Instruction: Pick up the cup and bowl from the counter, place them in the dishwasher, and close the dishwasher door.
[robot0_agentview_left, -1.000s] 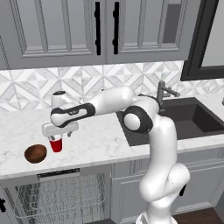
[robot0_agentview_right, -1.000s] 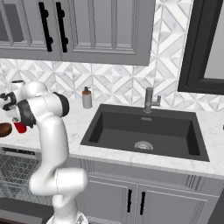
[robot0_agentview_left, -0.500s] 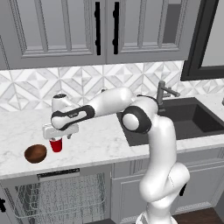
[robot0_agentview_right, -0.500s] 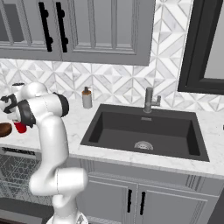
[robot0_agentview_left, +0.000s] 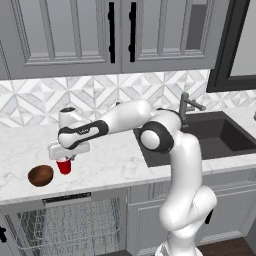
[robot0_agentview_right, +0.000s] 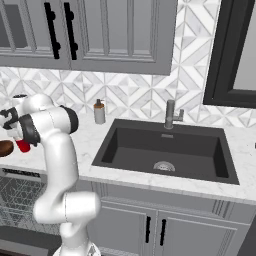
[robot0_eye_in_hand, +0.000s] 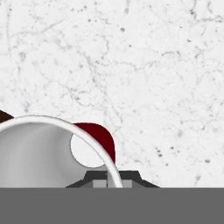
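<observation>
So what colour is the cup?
Red, with a white rim; cup shows best in the left base view.

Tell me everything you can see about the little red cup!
The cup is small, red and tapered, with a white rim and a white inside that the hand view shows. It stands upright on the marble counter, just right of the brown bowl, apart from it. The tool is down at its top, shut on the rim.
</observation>
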